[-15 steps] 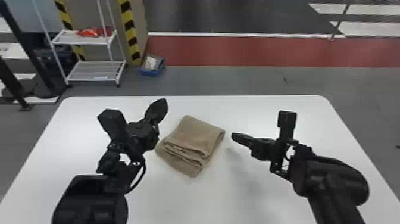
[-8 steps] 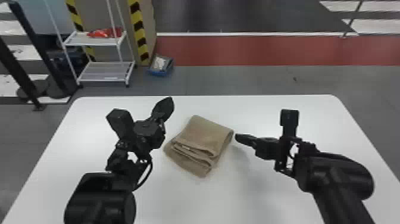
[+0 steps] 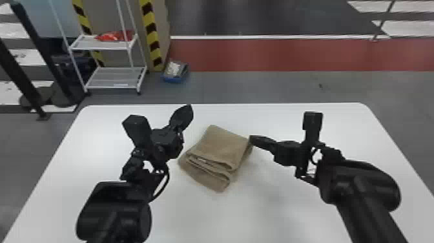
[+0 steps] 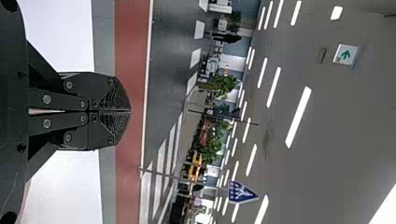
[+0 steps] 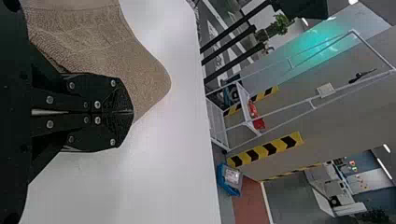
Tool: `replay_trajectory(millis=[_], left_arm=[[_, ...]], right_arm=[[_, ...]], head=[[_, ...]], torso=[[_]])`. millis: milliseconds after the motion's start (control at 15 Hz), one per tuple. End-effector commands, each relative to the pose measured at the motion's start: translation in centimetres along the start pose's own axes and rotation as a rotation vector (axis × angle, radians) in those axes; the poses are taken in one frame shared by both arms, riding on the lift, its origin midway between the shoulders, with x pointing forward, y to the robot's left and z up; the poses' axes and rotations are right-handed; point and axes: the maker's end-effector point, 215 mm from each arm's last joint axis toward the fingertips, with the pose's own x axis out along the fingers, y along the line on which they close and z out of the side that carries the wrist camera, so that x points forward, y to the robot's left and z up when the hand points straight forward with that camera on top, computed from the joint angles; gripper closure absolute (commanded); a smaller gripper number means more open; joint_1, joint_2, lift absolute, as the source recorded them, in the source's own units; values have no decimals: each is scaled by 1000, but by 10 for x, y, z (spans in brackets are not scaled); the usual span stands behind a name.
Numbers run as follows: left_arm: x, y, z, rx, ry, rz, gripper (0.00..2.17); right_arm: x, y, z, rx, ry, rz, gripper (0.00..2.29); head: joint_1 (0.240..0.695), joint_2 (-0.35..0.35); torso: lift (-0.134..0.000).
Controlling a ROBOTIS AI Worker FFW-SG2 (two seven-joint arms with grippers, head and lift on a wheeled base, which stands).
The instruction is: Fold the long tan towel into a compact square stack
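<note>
The tan towel [image 3: 222, 145] lies folded in several layers at the table's middle, turned askew, with its stacked folds facing the near left. My left gripper [image 3: 186, 111] is raised to the towel's left, clear of it. In the left wrist view the left gripper [image 4: 129, 111] is shut with nothing between its fingers. At the towel's right corner is the tip of my right gripper [image 3: 253, 139]; whether they touch I cannot tell. The right wrist view has the right gripper [image 5: 131, 112] shut, with part of the towel [image 5: 144, 74] behind and beside its fingers.
The white table [image 3: 274, 213] extends around the towel on every side. Beyond its far edge, on the floor, stand a white shelf rack [image 3: 113, 77] and a small blue box [image 3: 175, 71], at the far left.
The head view has swung a little to the left. Relative to the towel, my right gripper has come leftward, closing the small gap at its right corner. The towel's folded shape looks unchanged.
</note>
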Motion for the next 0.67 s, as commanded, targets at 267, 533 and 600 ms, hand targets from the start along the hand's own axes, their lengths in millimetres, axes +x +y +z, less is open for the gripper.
replay_trajectory(millis=[267,533,600], left_arm=[[-24,55,-19,41,33,76,1835],[-67,101,-51,72,101,147,1835],[-77,110,-59,86,121,157,1835]], right_arm=[[-73,17,12,-108,-128,-64,100],[-139,-19,41,-42,-265,-95,87],[-154,-26,47,-24,-299,-108,90]], head=[[695,41],[695,51],[695,48]], torso=[[-57],[-57],[-57]])
